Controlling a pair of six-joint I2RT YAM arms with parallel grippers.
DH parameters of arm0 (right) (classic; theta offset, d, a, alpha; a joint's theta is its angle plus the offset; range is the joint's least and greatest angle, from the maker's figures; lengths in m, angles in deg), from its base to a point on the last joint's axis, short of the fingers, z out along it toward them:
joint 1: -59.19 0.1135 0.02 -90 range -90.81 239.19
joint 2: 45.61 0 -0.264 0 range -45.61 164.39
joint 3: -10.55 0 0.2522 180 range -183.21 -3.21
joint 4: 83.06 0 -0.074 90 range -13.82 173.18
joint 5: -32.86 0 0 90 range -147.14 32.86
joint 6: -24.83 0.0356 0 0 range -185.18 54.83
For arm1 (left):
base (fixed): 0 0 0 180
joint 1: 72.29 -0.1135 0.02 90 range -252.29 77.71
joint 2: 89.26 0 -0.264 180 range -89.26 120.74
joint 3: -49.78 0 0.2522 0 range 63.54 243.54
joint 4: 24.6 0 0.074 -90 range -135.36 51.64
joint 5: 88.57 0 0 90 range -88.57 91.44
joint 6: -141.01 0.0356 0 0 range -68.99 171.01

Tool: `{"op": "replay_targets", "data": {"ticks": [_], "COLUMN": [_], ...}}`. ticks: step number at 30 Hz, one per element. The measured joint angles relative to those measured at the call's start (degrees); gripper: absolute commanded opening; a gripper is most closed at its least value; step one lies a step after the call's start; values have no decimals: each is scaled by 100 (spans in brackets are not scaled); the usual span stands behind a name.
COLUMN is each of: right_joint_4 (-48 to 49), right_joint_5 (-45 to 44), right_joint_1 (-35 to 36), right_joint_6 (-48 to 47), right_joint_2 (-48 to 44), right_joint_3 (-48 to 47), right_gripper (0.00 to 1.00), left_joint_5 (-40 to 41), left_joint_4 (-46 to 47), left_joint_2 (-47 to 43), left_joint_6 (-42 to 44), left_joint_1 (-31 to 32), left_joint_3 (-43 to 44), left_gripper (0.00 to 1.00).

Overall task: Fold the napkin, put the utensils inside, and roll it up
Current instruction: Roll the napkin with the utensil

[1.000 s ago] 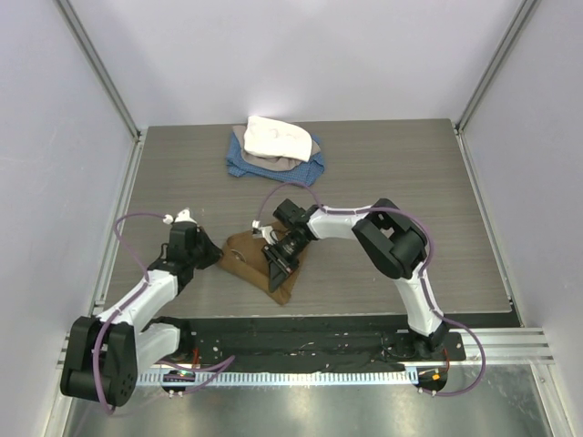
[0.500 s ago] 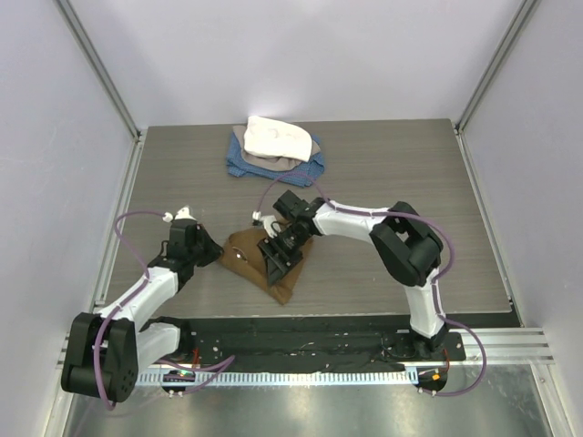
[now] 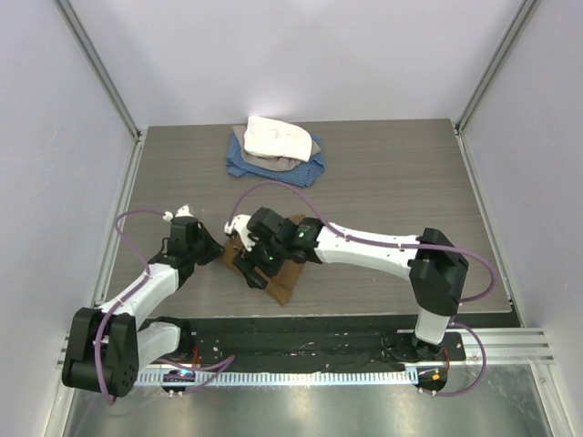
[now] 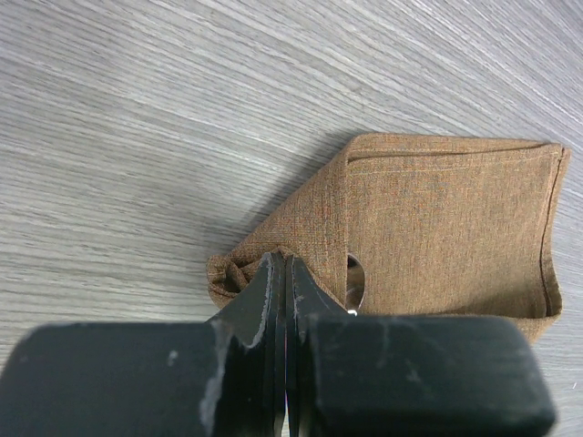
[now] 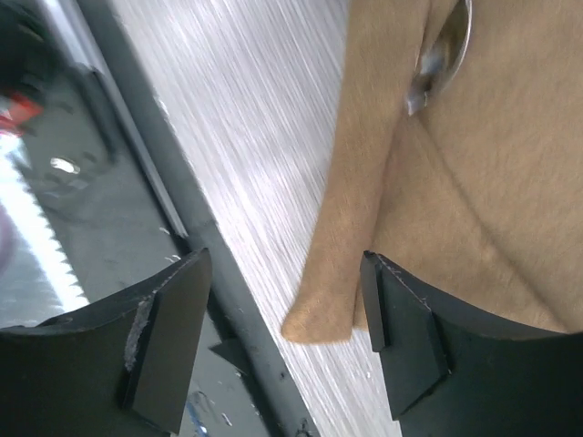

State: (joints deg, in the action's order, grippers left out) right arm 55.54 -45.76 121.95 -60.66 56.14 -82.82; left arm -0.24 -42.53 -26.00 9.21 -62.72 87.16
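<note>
The tan-brown napkin (image 3: 284, 284) lies folded near the table's front. Its long folded flap (image 4: 437, 228) shows in the left wrist view. The spoon's silver bowl (image 4: 355, 282) peeks from under a fold (image 5: 444, 45), and its handle is hidden in the cloth. My left gripper (image 3: 213, 251) is shut, its tips (image 4: 285, 262) against the napkin's bunched left corner, with no cloth visible between them. My right gripper (image 3: 250, 271) hovers over the napkin's left part. It stands wide open (image 5: 284, 332), with the napkin's pointed corner (image 5: 321, 320) loose between the jaws.
A white cloth (image 3: 278, 137) sits on a blue cloth (image 3: 248, 167) at the back of the table. A black rail (image 3: 301, 341) runs along the near edge, and it shows close to the napkin corner as a dark strip (image 5: 219, 282).
My right arm has stretched leftward across the napkin and its jaws have gone from nearly shut to wide open. The left arm has stayed put.
</note>
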Motion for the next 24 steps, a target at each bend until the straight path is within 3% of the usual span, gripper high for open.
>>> {"op": "replay_targets", "data": {"ticks": [10,24], "right_joint_4": [-68,66], "right_joint_5": [-1985,-2498], "right_joint_1": [1019,1217], "right_joint_6": [33,20], "right_joint_2": [-66,-33], "right_joint_3": [1086,1150], "right_gripper": [80,65], "left_joint_5": [-13,-13], "left_joint_4": [-11,-68], "left_joint_2": [44,76], "left_joint_6": [2,11], "left_joint_1": [0,-15], "left_joint_3": [37,70], "left_gripper": [0,0]}}
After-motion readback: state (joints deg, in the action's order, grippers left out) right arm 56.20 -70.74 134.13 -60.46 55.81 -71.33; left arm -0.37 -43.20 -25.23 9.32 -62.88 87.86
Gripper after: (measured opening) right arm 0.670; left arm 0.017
